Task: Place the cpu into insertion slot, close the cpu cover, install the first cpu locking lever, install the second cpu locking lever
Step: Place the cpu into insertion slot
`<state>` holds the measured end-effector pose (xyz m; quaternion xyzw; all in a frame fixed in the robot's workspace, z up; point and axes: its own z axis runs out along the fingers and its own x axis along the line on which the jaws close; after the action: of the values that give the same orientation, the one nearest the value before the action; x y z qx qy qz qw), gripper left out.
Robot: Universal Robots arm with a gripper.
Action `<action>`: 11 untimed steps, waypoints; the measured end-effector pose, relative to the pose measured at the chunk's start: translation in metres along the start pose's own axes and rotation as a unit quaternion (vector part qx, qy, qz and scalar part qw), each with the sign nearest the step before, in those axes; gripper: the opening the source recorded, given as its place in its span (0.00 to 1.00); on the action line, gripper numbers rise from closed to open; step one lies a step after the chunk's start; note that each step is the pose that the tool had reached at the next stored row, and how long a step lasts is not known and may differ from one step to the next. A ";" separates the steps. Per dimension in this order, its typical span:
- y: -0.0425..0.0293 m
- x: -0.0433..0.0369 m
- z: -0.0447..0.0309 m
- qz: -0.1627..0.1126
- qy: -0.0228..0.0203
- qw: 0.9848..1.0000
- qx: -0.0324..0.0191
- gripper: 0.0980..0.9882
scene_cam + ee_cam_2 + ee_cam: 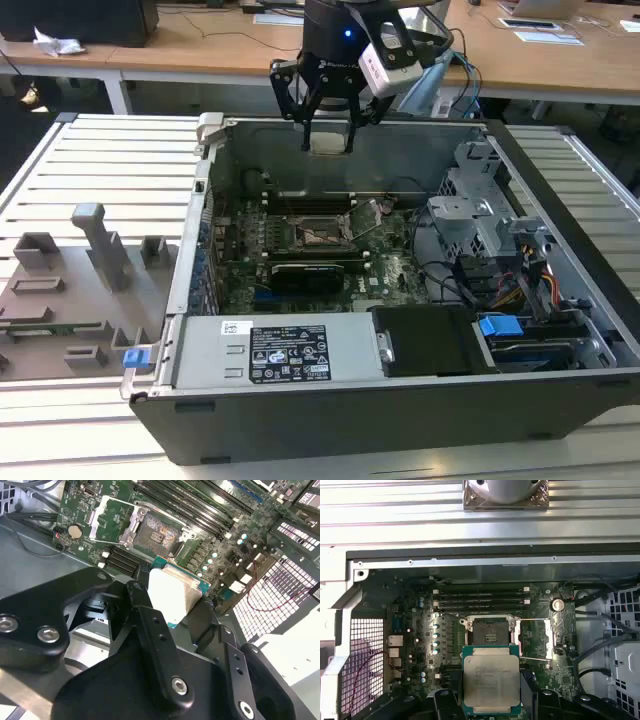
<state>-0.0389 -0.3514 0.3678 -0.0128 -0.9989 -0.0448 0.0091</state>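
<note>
My gripper [328, 147] hangs above the open computer case [200, 250], shut on the cpu [328, 141]. In both wrist views the cpu [491, 680] [172, 592] shows as a flat silver-topped square with a green edge, clamped between the black fingers [446, 700]. The insertion slot [490, 631] [157, 534] [318, 233] lies bare on the green motherboard below, its brownish pin field exposed. The cpu cover [536, 637] [112, 517] [367, 215] is swung up and open beside the slot. Thin wire levers [532, 619] stand raised around it.
Long black memory slots [480, 597] run beside the socket, and a black card [310, 272] sits in front of it. A grey power supply [270, 350] and drive cage [480, 215] fill the case's near and right sides. A fixture tray [70, 290] lies outside on the exterior view's left.
</note>
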 end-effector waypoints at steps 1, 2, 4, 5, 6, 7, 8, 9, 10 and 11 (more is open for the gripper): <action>0.0000 0.0000 0.0001 0.000 0.000 1.000 0.000 0.50; -0.0001 0.0000 0.0009 0.000 0.000 1.000 0.000 0.50; -0.0003 -0.0001 0.0029 0.000 0.000 1.000 0.000 0.50; -0.0003 -0.0001 0.0039 0.000 0.000 1.000 0.000 0.50; -0.0004 -0.0001 0.0043 0.000 0.000 1.000 0.000 0.50; -0.0004 -0.0001 0.0048 0.000 0.000 1.000 0.000 0.50; -0.0005 -0.0001 0.0054 0.000 0.000 1.000 0.000 0.50; -0.0005 -0.0001 0.0057 0.000 0.000 1.000 0.000 0.50; -0.0005 -0.0001 0.0060 0.000 0.000 1.000 0.000 0.50; -0.0006 -0.0001 0.0065 0.000 0.000 1.000 0.000 0.50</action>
<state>-0.0389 -0.3514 0.3613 -0.0128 -0.9989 -0.0449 0.0091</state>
